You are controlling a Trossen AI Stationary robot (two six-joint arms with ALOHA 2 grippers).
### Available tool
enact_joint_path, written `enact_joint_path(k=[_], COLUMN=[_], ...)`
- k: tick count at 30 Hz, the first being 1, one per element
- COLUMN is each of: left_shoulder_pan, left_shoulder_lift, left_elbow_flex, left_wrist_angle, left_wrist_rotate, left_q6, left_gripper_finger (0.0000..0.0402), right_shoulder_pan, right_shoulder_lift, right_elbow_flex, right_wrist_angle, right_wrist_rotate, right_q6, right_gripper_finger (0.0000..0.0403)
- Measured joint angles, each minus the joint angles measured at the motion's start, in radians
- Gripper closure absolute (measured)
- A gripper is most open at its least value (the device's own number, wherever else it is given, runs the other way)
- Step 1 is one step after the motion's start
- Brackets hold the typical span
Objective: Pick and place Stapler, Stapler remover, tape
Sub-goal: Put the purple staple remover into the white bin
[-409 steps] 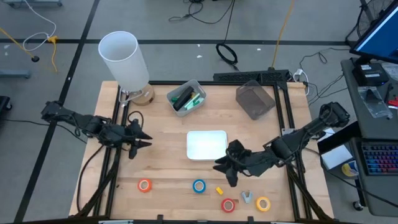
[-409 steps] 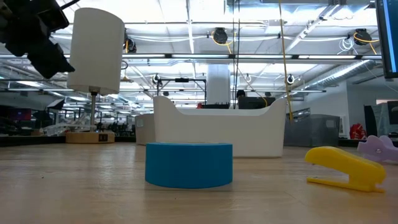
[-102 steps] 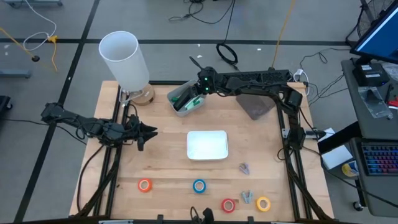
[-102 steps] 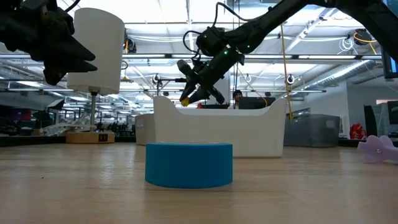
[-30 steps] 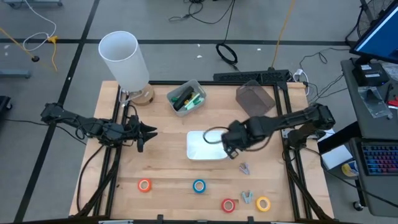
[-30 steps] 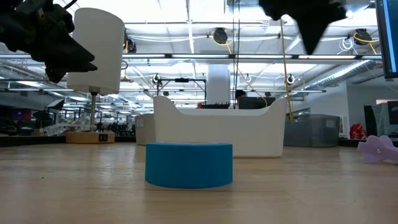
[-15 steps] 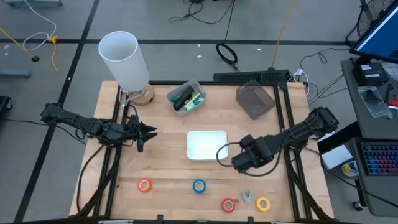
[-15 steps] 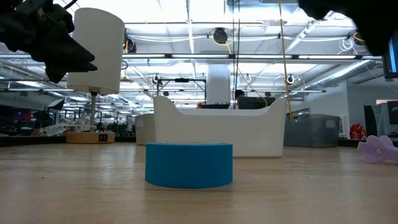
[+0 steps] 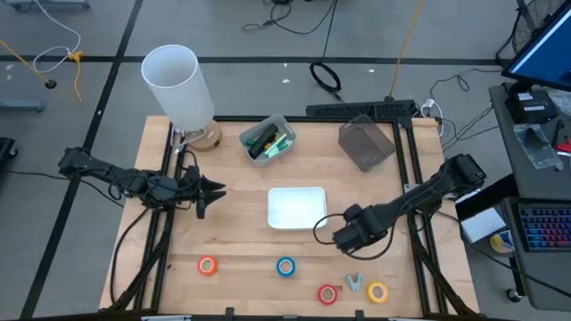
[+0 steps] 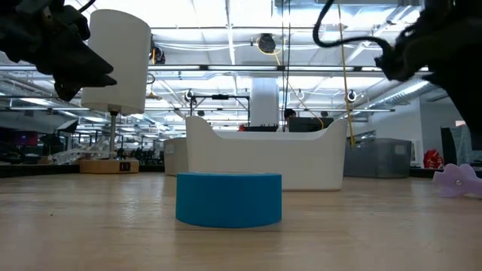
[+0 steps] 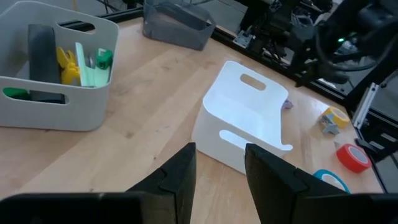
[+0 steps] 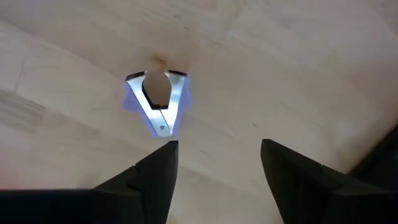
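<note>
**Right gripper poised over a staple remover**

Pale wooden boards made up the table we looked down on, with an open workshop hall behind it. We saw one staple remover lying flat on the wood, its lilac body and metal claws ahead and to the left of the wide gap between the right gripper's two dark fingers, which touched nothing. From above, that right gripper hung just beside the white tray, at its lower right corner. A second staple remover lay near the front edge, between the red tape roll and the yellow tape roll. We found the blue tape roll farther along the front and the orange tape roll well apart from it toward the left. At the back, a grey bin held a dark stapler, a yellow stapler and green items; a dark mesh container sat near it, and a white cylinder stood at the back left corner. We noted the left gripper waiting over the table's left side, fingers partly apart and empty.
</note>
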Motion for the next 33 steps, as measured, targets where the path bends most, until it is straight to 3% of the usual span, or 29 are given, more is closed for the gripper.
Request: enact_joint_path(k=[10, 15, 20, 27, 33], left_shoulder_pan=[0.0, 0.0, 0.0, 0.0, 0.0], left_shoulder_lift=[0.0, 0.0, 0.0, 0.0, 0.0], left_elbow_flex=[0.0, 0.0, 0.0, 0.0, 0.0], left_wrist_angle=[0.0, 0.001, 0.001, 0.001, 0.0], left_wrist_rotate=[0.023, 0.022, 0.022, 0.022, 0.022], left_q6=[-0.031, -0.041, -0.041, -0.041, -0.04], left_gripper_finger=[0.0266, 0.0266, 0.0266, 0.0266, 0.0266], right_shoulder_pan=[0.0, 0.0, 0.0, -0.006, -0.011], right_shoulder_lift=[0.0, -0.011, -0.103, -0.212, -0.21], right_elbow_flex=[-0.157, -0.165, -0.165, -0.164, -0.302], right_wrist_angle=[0.19, 0.194, 0.199, 0.237, 0.445], right_wrist_rotate=[0.002, -0.001, 0.002, 0.159, 0.076], right_q6=[-0.002, -0.005, 0.006, 0.058, 0.072], right_gripper_finger=[0.0191, 0.0191, 0.0194, 0.0194, 0.0195])
